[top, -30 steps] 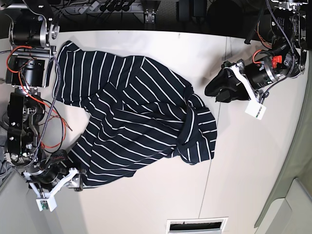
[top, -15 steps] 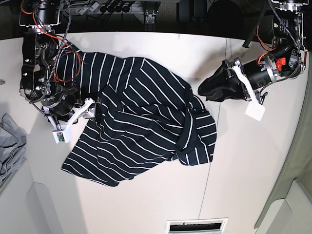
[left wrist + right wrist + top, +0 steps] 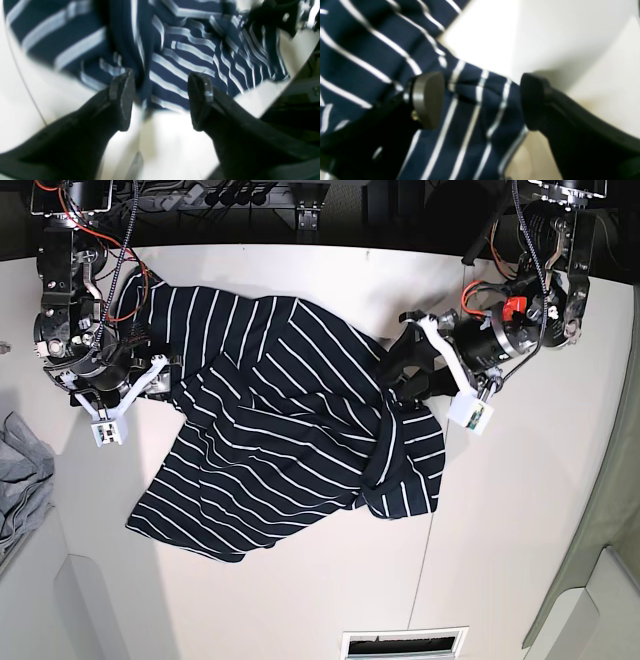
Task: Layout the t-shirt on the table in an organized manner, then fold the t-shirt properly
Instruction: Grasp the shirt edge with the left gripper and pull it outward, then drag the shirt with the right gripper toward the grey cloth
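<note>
Soft, light, floppy t-shirt (image 3: 280, 420) (bunched, prone to sliding); best pinched at hem edges; left gripper (image 3: 160, 100) and right gripper (image 3: 480, 100) jaws spread, empty.

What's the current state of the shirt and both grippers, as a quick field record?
shirt: t-shirt crumpled on the table, not laid flat, one end bunched in folds
left gripper: left gripper open, at the bunched edge of the shirt, nothing gripped
right gripper: right gripper open, a fold of cloth below its fingers, not clamped
other cloth: grey cloth at the table's edge, apart from the shirt
fold progress: not started
</note>
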